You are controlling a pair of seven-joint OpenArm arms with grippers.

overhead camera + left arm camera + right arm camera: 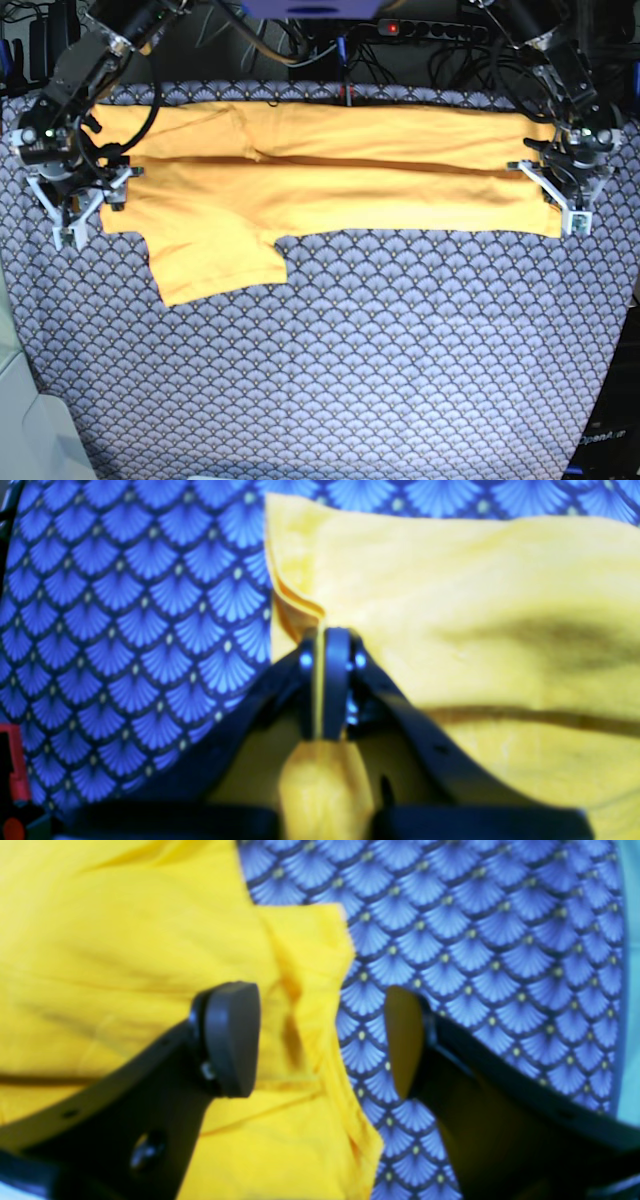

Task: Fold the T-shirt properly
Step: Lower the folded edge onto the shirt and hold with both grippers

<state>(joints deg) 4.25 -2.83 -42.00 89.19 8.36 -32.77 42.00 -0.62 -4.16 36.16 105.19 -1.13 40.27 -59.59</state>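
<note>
The yellow-orange T-shirt (350, 180) lies as a long band across the far side of the table, with one sleeve (215, 260) sticking out toward the front at the left. My left gripper (320, 645) is shut on the shirt's edge, a thin strip of fabric (450, 580) pinched between its pads; in the base view it sits at the band's right end (570, 195). My right gripper (320, 1040) stands open astride the shirt's (125, 940) other edge, one finger (232, 1037) over fabric and the other over cloth. It holds nothing, at the band's left end (80, 200).
A blue-grey scale-patterned cloth (350, 350) covers the whole table (125, 630) (500, 940). Cables and a power strip (400, 25) run behind the back edge. A white object (30, 420) sits off the table's front left corner.
</note>
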